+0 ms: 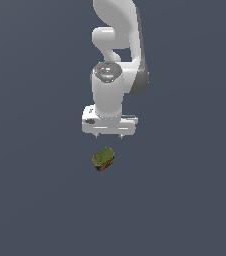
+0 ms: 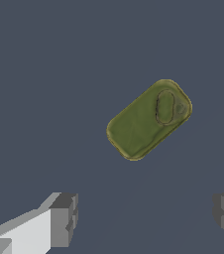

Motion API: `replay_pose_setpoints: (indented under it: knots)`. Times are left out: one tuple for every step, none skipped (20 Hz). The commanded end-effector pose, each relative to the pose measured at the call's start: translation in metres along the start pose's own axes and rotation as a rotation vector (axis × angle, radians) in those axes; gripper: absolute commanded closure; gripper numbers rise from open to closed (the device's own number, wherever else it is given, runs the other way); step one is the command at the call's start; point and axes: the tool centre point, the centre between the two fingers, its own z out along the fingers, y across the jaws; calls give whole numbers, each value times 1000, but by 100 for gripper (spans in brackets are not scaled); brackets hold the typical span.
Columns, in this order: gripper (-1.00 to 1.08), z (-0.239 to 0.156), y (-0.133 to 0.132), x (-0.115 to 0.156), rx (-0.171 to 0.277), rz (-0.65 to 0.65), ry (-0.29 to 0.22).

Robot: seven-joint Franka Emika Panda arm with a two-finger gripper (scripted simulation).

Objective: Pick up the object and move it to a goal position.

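Note:
The object (image 1: pixel 103 158) is a small olive-green can-like item with a dark blue and orange-red underside, lying on the grey floor just in front of the arm. The wrist view gives its flat olive top (image 2: pixel 148 119), a rounded rectangle with an oval pull-tab mark, set at a slant. My gripper (image 1: pixel 108 135) hangs over the floor behind the object and apart from it. Its two grey fingertips (image 2: pixel 64 220) stand far apart with nothing between them, so the gripper (image 2: pixel 146 218) is open. The object lies ahead of the gap between the fingers.
The white arm (image 1: pixel 116 55) rises behind the gripper in the exterior view. A plain dark grey floor (image 1: pixel 35 200) spreads all around, with no other objects or edges in sight.

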Motion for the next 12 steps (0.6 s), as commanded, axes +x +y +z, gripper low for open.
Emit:
replay_pose_setpoints:
  knots:
    - [-92, 0, 0, 0, 0, 0, 0]
    - [-92, 0, -1, 0, 0, -1, 0]
    - [-92, -1, -3, 0, -1, -5, 0]
    - [-92, -2, -6, 0, -1, -12, 0]
    - [-92, -4, -10, 0, -2, -22, -1]
    - [-92, -6, -15, 0, -4, -34, -1]
    - [-92, -8, -20, 0, -5, -47, -1]
    - [-92, -9, -24, -1, -7, -58, -1]
    - [-92, -10, -26, -1, -8, -67, -1]
    - [-92, -11, -27, -1, -8, -72, -1]
    - [-92, -11, -27, -1, -8, -73, -1]
    - [-92, -11, -27, -1, -8, -72, -1]
